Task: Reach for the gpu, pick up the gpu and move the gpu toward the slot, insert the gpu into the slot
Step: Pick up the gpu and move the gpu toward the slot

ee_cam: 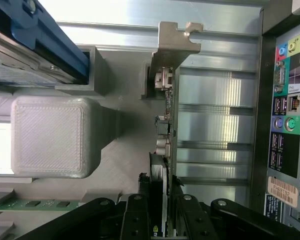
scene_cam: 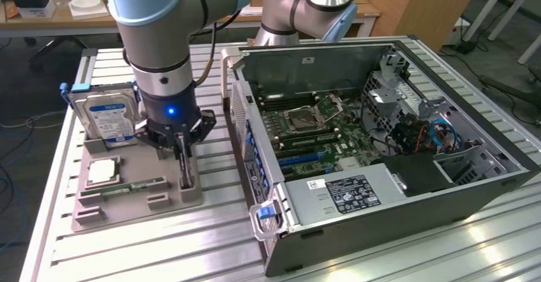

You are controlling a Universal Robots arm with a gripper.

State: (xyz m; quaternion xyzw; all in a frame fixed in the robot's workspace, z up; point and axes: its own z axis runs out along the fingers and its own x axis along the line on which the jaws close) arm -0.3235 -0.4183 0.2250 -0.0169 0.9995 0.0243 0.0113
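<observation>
While the gpu (scene_cam: pixel 184 171) stands on edge in the grey tray (scene_cam: pixel 135 217) at the exterior view's lower left, alongside a hard drive (scene_cam: pixel 110 118), CPU (scene_cam: pixel 100 171) and memory stick (scene_cam: pixel 127 187), the gripper (scene_cam: pixel 184 149) straddles it. From the wrist, the jaws are clamped on the gpu's faces, its metal bracket (ee_cam: pixel 172 45) beyond.

surf: ribbed alu table (scene_cam: pixel 127 256) | on it: grey parts tray (scene_cam: pixel 135 210) + open PC case (scene_cam: pixel 397 225)

gpu (ee_cam: pixel 165 125) | thin dark card, silvery bracket end | upright on edge in grey holder (ee_cam: pixel 115 170) | apparently pinched by hand (ee_cam: pixel 161 200)
</observation>
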